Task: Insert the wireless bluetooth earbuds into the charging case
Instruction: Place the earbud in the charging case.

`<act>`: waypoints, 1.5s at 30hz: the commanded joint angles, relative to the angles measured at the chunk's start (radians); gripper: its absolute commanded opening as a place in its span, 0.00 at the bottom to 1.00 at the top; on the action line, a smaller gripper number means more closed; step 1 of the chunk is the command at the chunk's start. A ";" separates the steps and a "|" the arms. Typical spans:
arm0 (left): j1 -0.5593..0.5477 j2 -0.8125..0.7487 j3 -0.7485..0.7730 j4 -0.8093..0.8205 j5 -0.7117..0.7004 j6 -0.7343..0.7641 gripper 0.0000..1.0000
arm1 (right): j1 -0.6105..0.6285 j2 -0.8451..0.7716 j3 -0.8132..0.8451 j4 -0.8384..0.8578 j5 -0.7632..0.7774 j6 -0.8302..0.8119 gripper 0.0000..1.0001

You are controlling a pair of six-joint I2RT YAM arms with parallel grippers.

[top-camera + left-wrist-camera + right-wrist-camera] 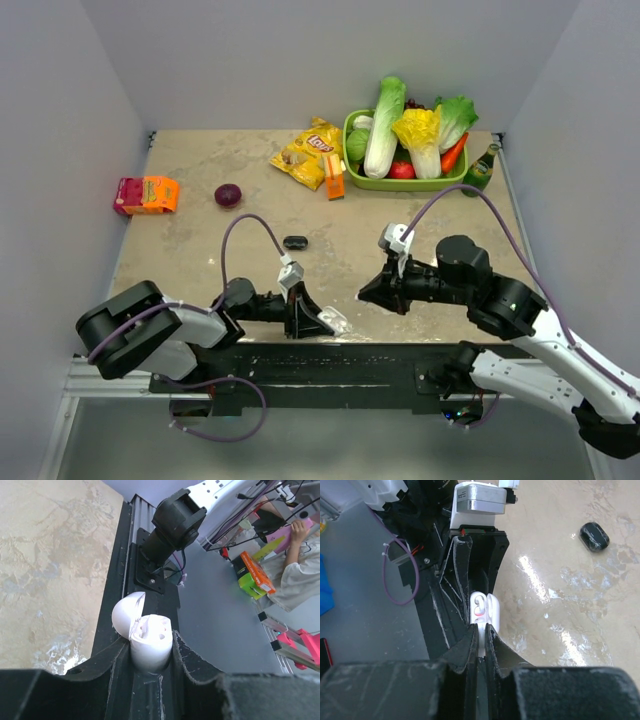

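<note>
Left arm (150,335) lies low along the near table edge, folded, wrist pointing right. Left gripper (150,647) is clamped on the white charging case (150,632), one finger on each side of its body, case upright in the grip, lid (126,615) flipped open toward the table side. Right arm (500,300) comes in from the right, elbow bent, wrist turned left toward the left gripper. Right gripper (481,632) is pinched almost fully together on a sliver of white that reads as a white earbud (481,651), mostly hidden by the pads. Its fingertips sit well above the open case, with a clear gap. Both wrist views show the case's top face with its two sockets; the left one alone shows the right arm's base (172,520) bolted on the black rail (120,580). The right wrist view alone shows the white sliver in the pinch. The top view shows both grippers close together at near centre, the case a small white shape at the left gripper's tip, the earbud too small to make out. Farther out a black case (295,242) lies shut on the table (200,250), well apart from both grippers. At the far side: a pink and orange packet (146,195) on the left, a dark red round thing (228,195), a chip bag (305,155), an orange box (334,180), a green basket (420,184) of vegetables, and a green bottle (482,168).
</note>
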 commanded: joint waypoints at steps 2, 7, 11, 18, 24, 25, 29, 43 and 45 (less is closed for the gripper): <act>0.005 -0.014 0.050 0.539 -0.012 -0.003 0.00 | 0.012 -0.020 0.000 0.046 -0.011 0.011 0.00; 0.005 -0.051 0.052 0.532 -0.059 0.073 0.00 | 0.021 -0.009 -0.021 0.108 -0.036 0.039 0.00; 0.005 -0.073 0.045 0.548 -0.122 0.121 0.00 | 0.045 0.020 -0.019 0.123 -0.033 0.039 0.00; 0.005 -0.100 0.059 0.579 -0.150 0.176 0.00 | 0.085 0.047 -0.010 0.129 -0.013 0.028 0.00; 0.005 -0.146 0.067 0.582 -0.148 0.216 0.00 | 0.091 0.050 -0.017 0.137 0.002 0.024 0.00; 0.005 -0.154 0.070 0.578 -0.147 0.222 0.00 | 0.093 0.054 -0.019 0.139 0.006 0.024 0.00; 0.005 -0.192 0.085 0.559 -0.129 0.235 0.00 | 0.096 0.067 -0.031 0.155 0.013 0.021 0.00; 0.005 -0.243 0.099 0.518 -0.113 0.245 0.00 | 0.114 0.103 -0.021 0.189 0.056 0.001 0.00; 0.005 -0.243 0.096 0.521 -0.112 0.242 0.00 | 0.114 0.103 -0.019 0.192 0.068 -0.001 0.00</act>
